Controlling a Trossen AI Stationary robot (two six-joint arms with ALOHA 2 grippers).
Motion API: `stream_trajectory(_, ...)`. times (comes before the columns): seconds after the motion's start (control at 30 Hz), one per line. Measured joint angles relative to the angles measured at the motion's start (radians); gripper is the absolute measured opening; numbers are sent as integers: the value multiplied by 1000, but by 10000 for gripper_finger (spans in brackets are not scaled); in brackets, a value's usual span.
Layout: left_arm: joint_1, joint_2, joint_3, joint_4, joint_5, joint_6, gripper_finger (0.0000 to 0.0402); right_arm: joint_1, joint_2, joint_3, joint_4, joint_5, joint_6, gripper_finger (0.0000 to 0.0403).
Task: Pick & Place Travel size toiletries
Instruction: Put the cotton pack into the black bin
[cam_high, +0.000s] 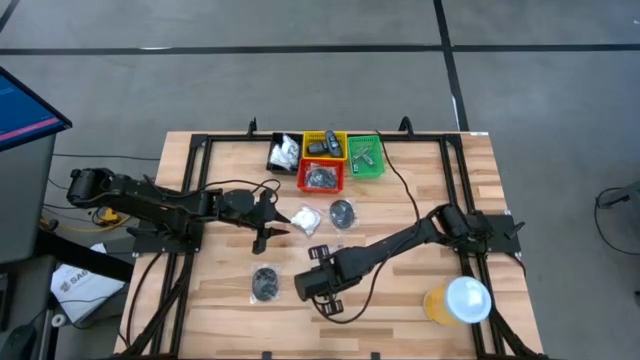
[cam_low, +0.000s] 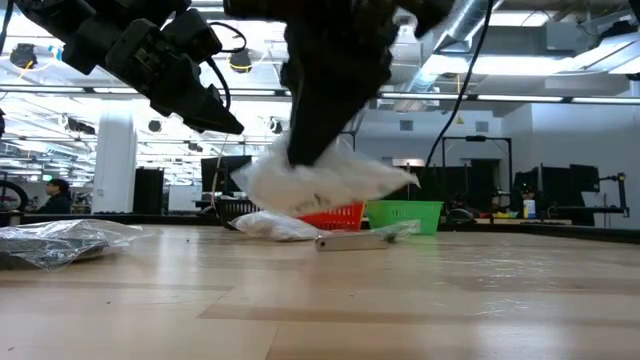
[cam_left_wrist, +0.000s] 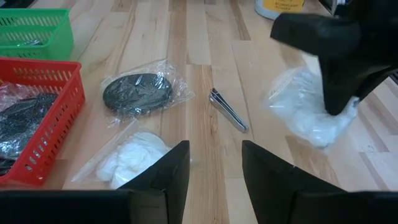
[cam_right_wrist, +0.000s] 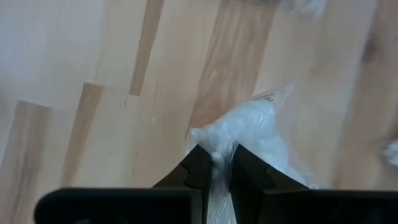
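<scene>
Behind the wooden table (cam_high: 420, 190) we see an open workshop with a person far off at the low view's left edge. At the table's front right corner stands an orange cup (cam_high: 452, 302) with a white lid. Along the far edge sit four bins: black (cam_high: 283, 152), yellow (cam_high: 325, 145), green (cam_high: 365, 156), and red (cam_high: 321, 177) just in front of the yellow. Our right gripper (cam_right_wrist: 214, 167) is near the front centre, fingers pinching a white packet (cam_right_wrist: 249, 140) lifted clear of the wood. Our left gripper (cam_left_wrist: 214, 168) hovers left of centre, fingers spread and holding nothing. Ahead of it lie a second white packet (cam_left_wrist: 134, 155), a bagged dark disc (cam_left_wrist: 138, 93) and a small silvery nail clipper. Another bagged disc (cam_high: 266, 282) rests nearer the front.
</scene>
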Motion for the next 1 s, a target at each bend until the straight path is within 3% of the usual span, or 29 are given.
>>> stream_trajectory(0.27,0,0,0,6,0,6,136,-24,-1,132,-99,51,-61,30)
stream_trajectory(1.0,0,0,0,33,-2,111,136,-120,-3,419,-251,52,-119,31)
